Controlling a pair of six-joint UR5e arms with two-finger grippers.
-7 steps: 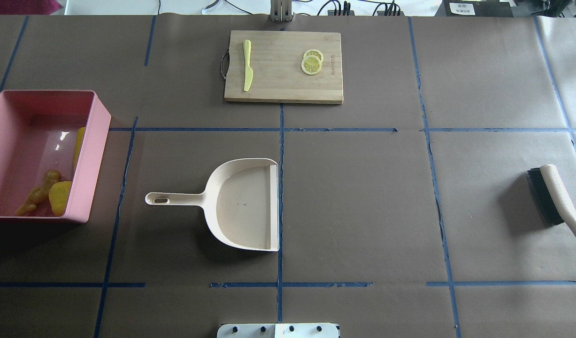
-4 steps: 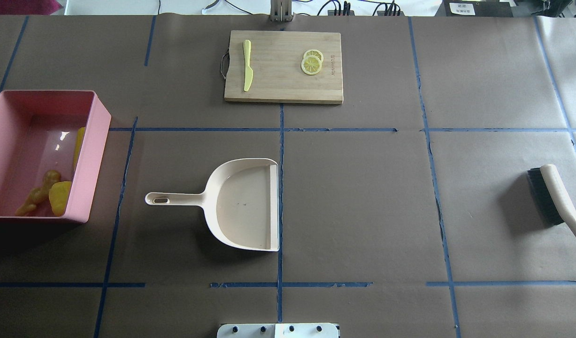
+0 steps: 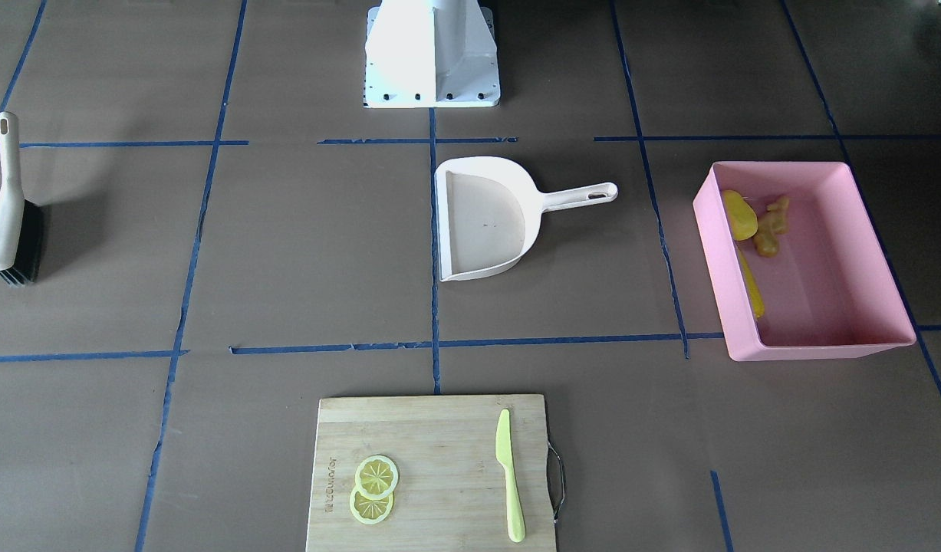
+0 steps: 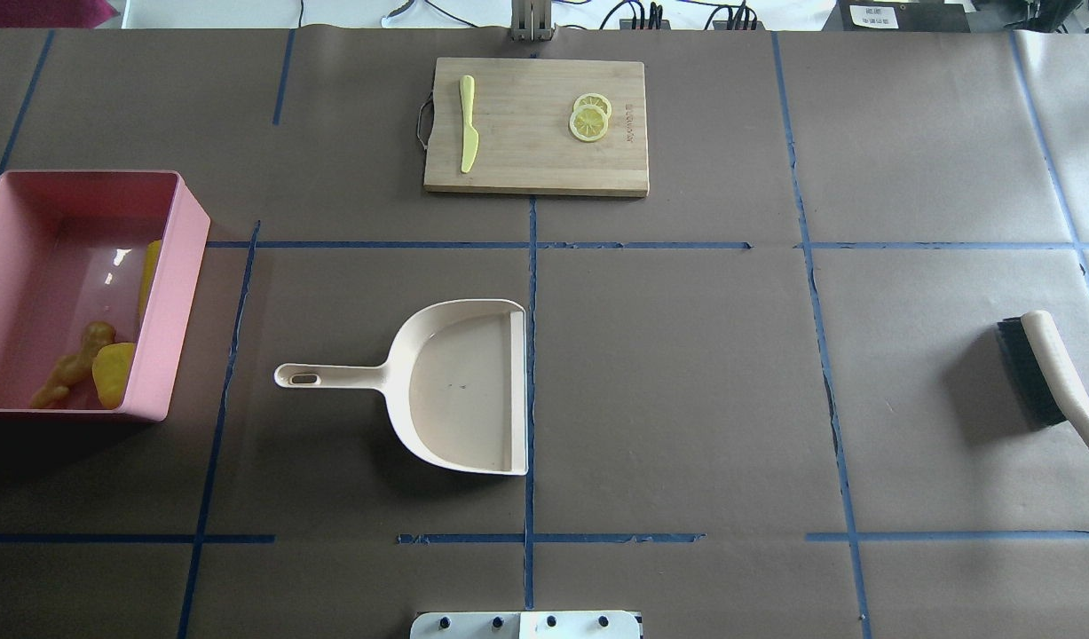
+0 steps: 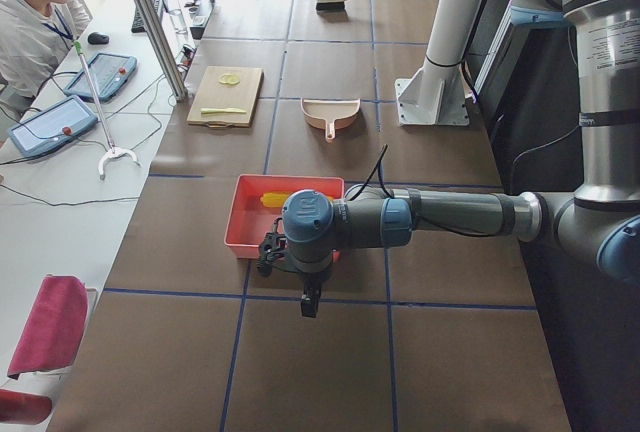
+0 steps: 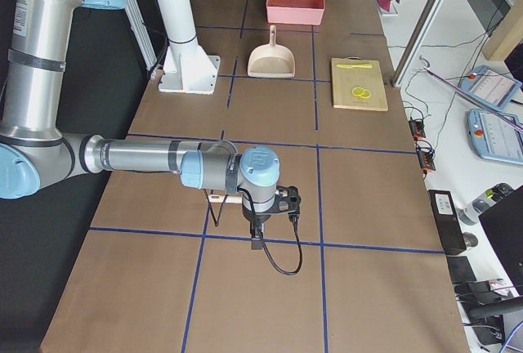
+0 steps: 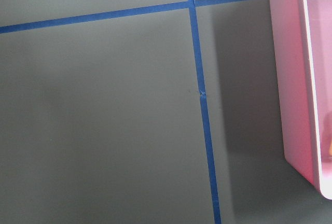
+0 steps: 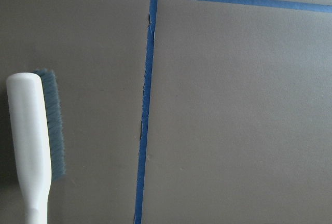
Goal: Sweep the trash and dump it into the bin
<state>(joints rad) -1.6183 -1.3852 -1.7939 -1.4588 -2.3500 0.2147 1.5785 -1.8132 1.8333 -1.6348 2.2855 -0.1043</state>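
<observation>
From overhead, the large pink rectangular plastic tub sits at nine o'clock on the brown-papered table. Inside it, a long yellow corn cob lies along the three o'clock wall. A short lumpy yellow vegetable and a knobbly tan-orange ginger root touch near five o'clock. I cannot tell how far the left gripper or right gripper is parted, but neither grips anything.

Nothing has visibly moved in the overhead view over the last second. The bin at the left edge of the desk sits on the same spot, with the corn cob, the lumpy yellow vegetable and the ginger root lying in it just as they did. The dustpan in the middle and the brush at the right edge match their earlier places too (the side and wrist views come with no earlier picture, so no change can be judged there).
</observation>
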